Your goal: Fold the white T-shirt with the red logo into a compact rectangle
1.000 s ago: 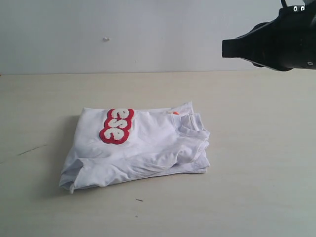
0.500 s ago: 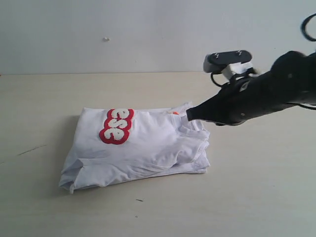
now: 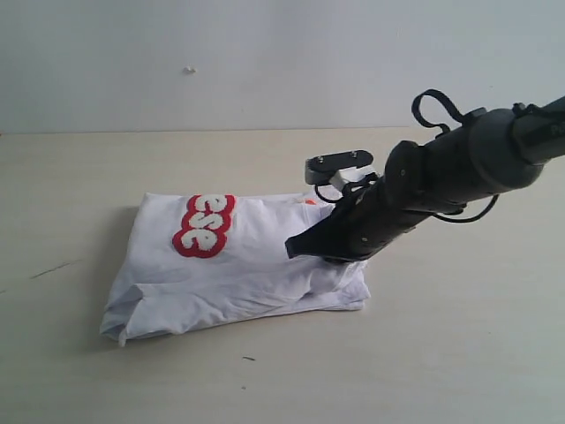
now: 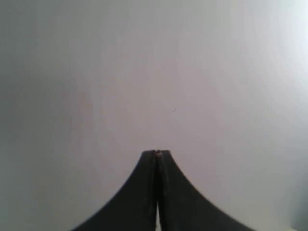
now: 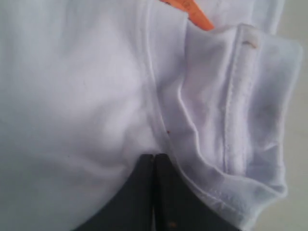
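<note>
The white T-shirt [image 3: 229, 265] lies folded into a thick rectangle on the table, its red logo [image 3: 203, 225] showing at the top left. My right gripper [image 3: 291, 248] is shut, empty, and presses its tip down on the shirt's right part near the collar. In the right wrist view the shut right gripper [image 5: 154, 156] rests on the white T-shirt [image 5: 77, 96] beside the collar seam, with the orange neck tag [image 5: 195, 12] beyond it. My left gripper [image 4: 156, 152] is shut and faces a blank pale surface; it does not appear in the exterior view.
The light wooden table [image 3: 459, 336] stretches all round the shirt. A pale wall [image 3: 265, 62] stands behind it. A small dark speck [image 3: 249, 358] lies in front of the shirt.
My right arm has swung down from the upper right and leftward onto the shirt. The shirt has shifted slightly left and flattened under the tip.
</note>
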Tool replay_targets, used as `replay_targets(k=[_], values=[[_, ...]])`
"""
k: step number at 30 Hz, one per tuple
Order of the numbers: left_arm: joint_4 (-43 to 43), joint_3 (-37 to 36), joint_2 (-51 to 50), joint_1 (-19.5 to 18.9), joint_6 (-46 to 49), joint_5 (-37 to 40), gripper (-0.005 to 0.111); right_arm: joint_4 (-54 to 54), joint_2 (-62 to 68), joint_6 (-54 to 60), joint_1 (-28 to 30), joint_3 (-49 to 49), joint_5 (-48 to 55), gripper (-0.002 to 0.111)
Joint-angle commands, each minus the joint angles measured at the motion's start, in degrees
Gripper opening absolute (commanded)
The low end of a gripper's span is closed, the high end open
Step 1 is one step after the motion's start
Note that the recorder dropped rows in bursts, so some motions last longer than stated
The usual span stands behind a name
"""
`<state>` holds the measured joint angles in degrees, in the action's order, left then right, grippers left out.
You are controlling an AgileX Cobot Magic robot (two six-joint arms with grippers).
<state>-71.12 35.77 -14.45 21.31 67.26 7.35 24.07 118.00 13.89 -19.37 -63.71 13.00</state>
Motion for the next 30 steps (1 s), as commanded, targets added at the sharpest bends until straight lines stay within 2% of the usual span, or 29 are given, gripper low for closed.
replay_targets(k=[1,8,17,23,27,30], values=[[-0.5,-0.2,0.4,-0.1,-0.2,-0.4,0.000,0.3,1.4,0.8,-2.7,-1.9,4.7,0.000],[-0.5,-0.2,0.4,-0.1,-0.3,-0.4,0.000,-0.1,-1.0,1.5,-5.9,1.0,6.1,0.000],[-0.8,-0.2,0.4,-0.1,-0.3,-0.2,0.000,-5.8,-2.3,1.2,-5.3,6.7,9.4,0.000],[-1.6,-0.2,0.4,-0.1,-0.3,-0.2,0.000,-16.0,-9.2,-9.7,-3.6,9.6,7.0,0.000],[-1.6,-0.2,0.4,-0.1,-0.3,-0.2,0.000,-11.0,-11.9,-7.7,-4.7,8.4,-1.3,0.000],[-1.7,-0.2,0.4,-0.1,-0.3,-0.2,0.000,-5.1,-9.6,-3.0,-6.7,3.3,-1.6,0.000]])
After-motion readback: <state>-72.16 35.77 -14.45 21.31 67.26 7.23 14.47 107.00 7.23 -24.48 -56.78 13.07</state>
